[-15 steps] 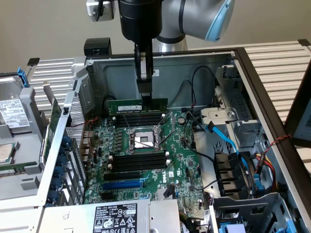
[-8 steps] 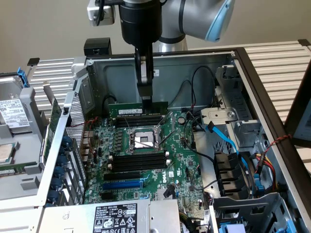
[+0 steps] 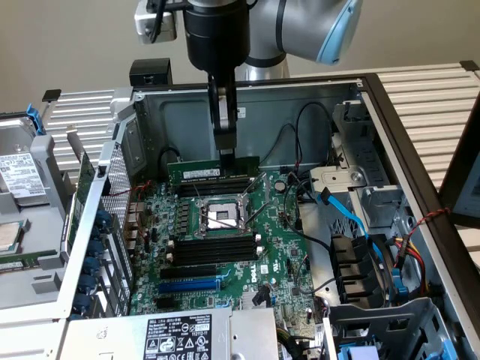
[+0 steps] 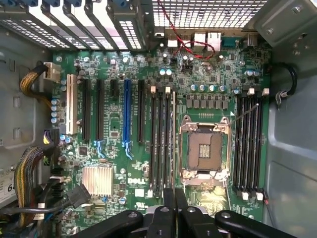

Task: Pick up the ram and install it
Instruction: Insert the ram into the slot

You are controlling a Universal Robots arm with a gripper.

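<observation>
The ram (image 3: 214, 169), a long green stick with a white label, is held level and on edge inside the open computer case. My gripper (image 3: 226, 155) is shut on its top edge near the middle. In the exterior view it sits just over the far bank of black slots (image 3: 214, 187) behind the CPU socket (image 3: 221, 218). Whether it touches a slot I cannot tell. In the wrist view my gripper (image 4: 174, 198) holds the ram (image 4: 173, 139) edge-on, a thin line beside a bank of black slots (image 4: 160, 139) and the CPU socket (image 4: 204, 148).
A second bank of black slots (image 3: 210, 251) and a blue slot (image 3: 191, 285) lie nearer the front. Blue and black cables (image 3: 352, 217) and drive bays crowd the exterior view's right. The power supply (image 3: 180, 336) sits at the front, and the case wall (image 3: 300, 105) stands behind.
</observation>
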